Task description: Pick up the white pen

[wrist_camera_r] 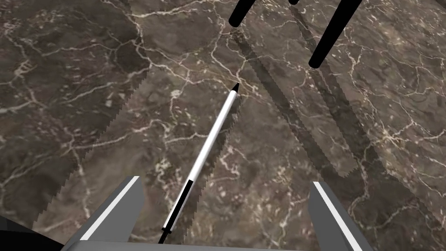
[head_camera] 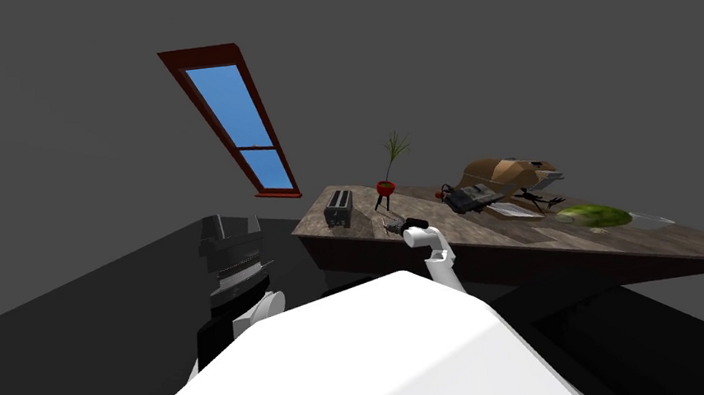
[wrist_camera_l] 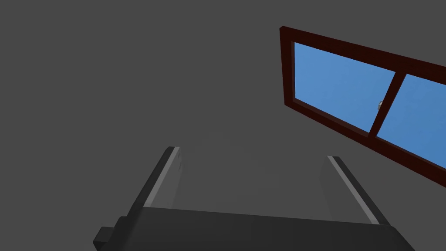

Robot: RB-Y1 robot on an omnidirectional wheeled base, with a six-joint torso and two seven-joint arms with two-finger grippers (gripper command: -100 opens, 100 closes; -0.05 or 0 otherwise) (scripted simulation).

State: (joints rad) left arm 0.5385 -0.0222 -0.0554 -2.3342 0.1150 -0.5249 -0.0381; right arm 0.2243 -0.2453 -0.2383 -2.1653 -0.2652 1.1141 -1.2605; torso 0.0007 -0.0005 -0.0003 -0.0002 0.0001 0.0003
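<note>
Currently: my right gripper (wrist_camera_r: 224, 181) wide open, empty — white pen (wrist_camera_r: 213, 139) lying flat inside its gap, tip toward one o'clock. Left gripper (wrist_camera_l: 253, 152) — likewise open, empty.

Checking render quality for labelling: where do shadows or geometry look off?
Right wrist view: shadows on the table beside the pen have jagged, stair-stepped edges. Head view: the whole scene slants, the window looks skewed, the floor nearly black.

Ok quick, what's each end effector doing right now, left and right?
Left end effector: open, holding nothing.
Right end effector: open, white pen lying on the table between its fingers, not gripped.
</note>
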